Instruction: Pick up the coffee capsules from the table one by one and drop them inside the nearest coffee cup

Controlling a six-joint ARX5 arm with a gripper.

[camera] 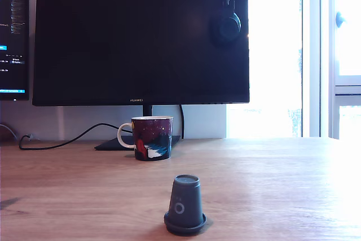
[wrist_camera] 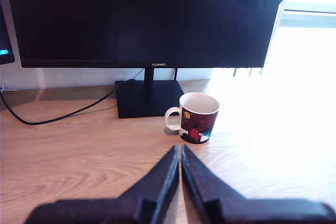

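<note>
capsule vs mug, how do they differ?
The capsule is plain dark grey with a ring mark; the mug is maroon with a picture and white handle. The capsule stands rim-down, closed end up; the mug stands open side up. The capsule is nearer the exterior camera. Both rest on the table.

— What do we see on the table (camera: 293, 184)?
— One dark grey capsule (camera: 185, 205), standing rim down, close to the camera.
— And the coffee cup (camera: 152, 137)?
— We find it well behind the capsule, upright. Its white handle is toward the exterior view's left, and it stands before the dark monitor (camera: 141, 38).
</note>
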